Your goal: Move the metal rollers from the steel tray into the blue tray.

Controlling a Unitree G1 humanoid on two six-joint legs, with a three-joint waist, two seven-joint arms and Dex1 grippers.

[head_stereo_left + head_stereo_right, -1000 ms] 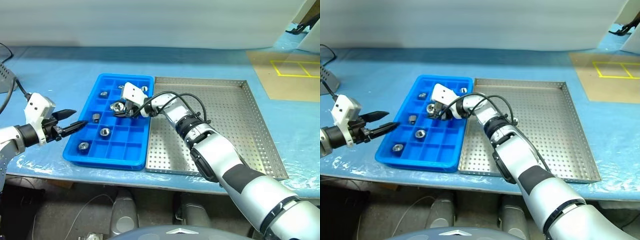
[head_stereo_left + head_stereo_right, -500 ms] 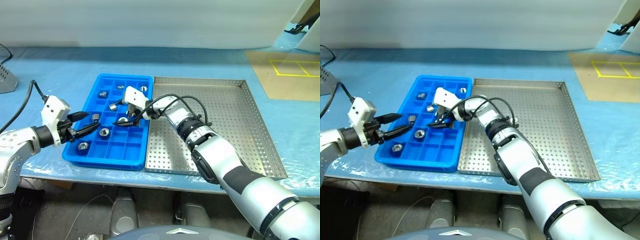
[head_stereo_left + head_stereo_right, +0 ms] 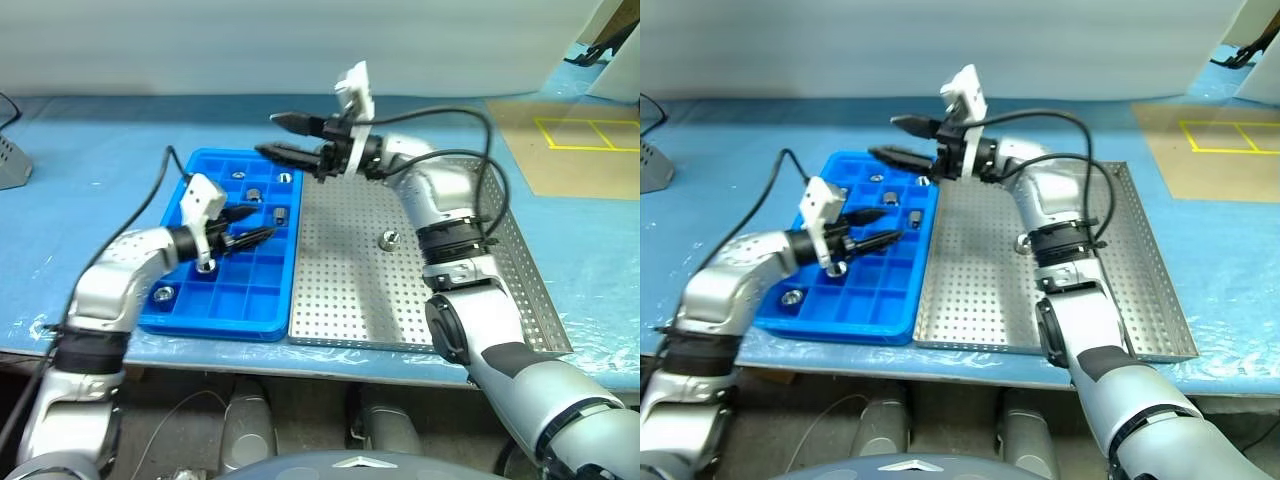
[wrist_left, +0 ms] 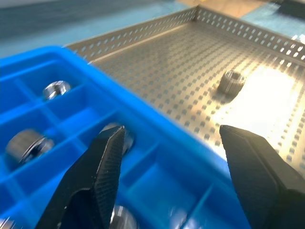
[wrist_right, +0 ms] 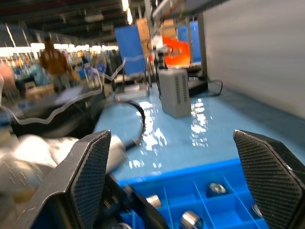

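Observation:
The blue tray (image 3: 215, 324) lies left of the steel tray (image 3: 360, 300) and holds several metal rollers (image 3: 254, 193) in its compartments. One roller (image 3: 388, 239) lies alone on the steel tray's perforated floor, also seen as the roller (image 4: 231, 81) in the left wrist view. My left gripper (image 3: 262, 221) hovers open and empty over the middle of the blue tray, pointing toward the steel tray. My right gripper (image 3: 268, 134) is raised high above the blue tray's far edge, pointing left, open and empty. Its wrist view looks out across the table, with part of the blue tray (image 5: 224, 179) and some rollers at the bottom.
A grey box (image 3: 8, 160) stands at the table's far left. A brown mat with yellow tape (image 3: 580, 140) lies at the far right. The left arm's black cable (image 3: 165, 175) loops over the blue tray's left side. A person (image 5: 55, 62) stands far off.
My right gripper opened, left a roller in the blue tray, then rose high and back to the right. My left gripper swung right, in over the blue tray.

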